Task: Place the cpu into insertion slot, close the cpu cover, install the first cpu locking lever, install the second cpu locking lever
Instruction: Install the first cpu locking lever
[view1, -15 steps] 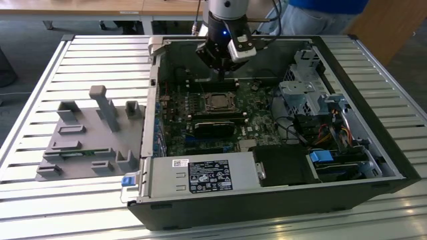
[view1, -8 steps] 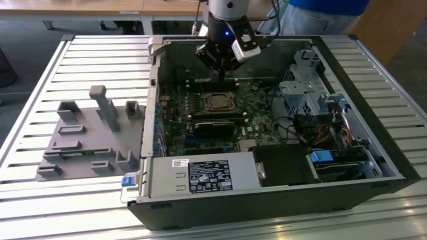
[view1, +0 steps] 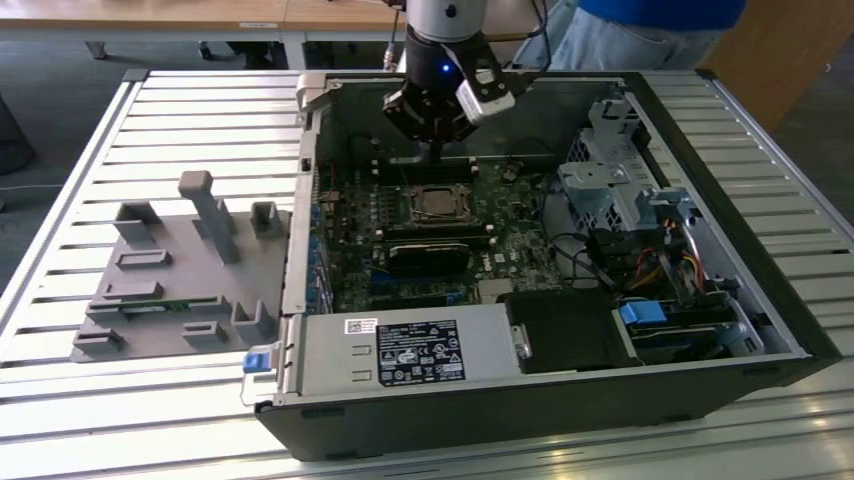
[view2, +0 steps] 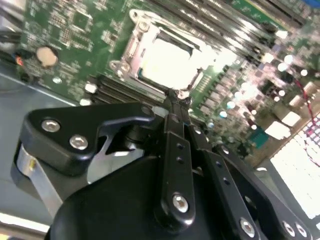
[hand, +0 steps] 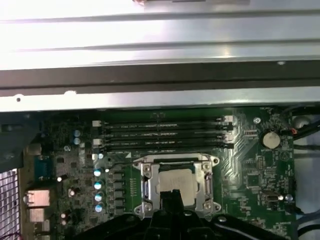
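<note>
Gripper (view1: 430, 153) fingers look pinched together, seemingly empty, at the edge of the insertion slot (view1: 435, 204). Inside the open computer case (view1: 747, 330) the cpu (hand: 176, 182) sits in that slot under the cpu cover (hand: 206, 180); the power-supply label (view1: 418, 352) is illegible.

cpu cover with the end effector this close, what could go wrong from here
The end effector hangs close over the cpu cover; a slip could scrape the cpu face showing through its window. The memory slots run right beside that cover, so sideways drift might knock them.
</note>
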